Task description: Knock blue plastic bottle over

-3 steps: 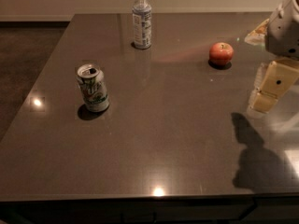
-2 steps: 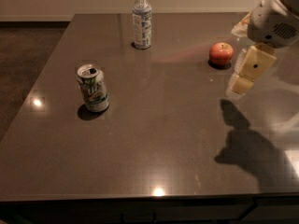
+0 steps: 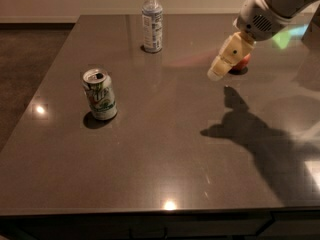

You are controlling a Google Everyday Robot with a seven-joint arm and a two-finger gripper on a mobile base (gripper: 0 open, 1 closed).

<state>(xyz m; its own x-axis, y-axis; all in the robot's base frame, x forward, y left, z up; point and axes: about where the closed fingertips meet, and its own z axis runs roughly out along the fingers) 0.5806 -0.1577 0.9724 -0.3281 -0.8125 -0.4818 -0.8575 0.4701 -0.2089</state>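
The blue plastic bottle (image 3: 152, 21) stands upright near the far edge of the dark table (image 3: 165, 154), with a white cap and a blue-and-white label. My gripper (image 3: 218, 71) hangs above the table at the right, well to the right of the bottle and nearer the camera, pointing down-left. It holds nothing. The white arm reaches in from the upper right corner. The gripper partly covers a red apple (image 3: 243, 63).
A green-and-white soda can (image 3: 100, 94) stands upright at the left middle of the table. The arm's shadow (image 3: 250, 131) lies on the right part of the table. The floor lies beyond the table's left edge.
The arm and gripper have moved left and towards the far side, from the table's right edge to in front of the apple. The bottle, can and apple have not moved.
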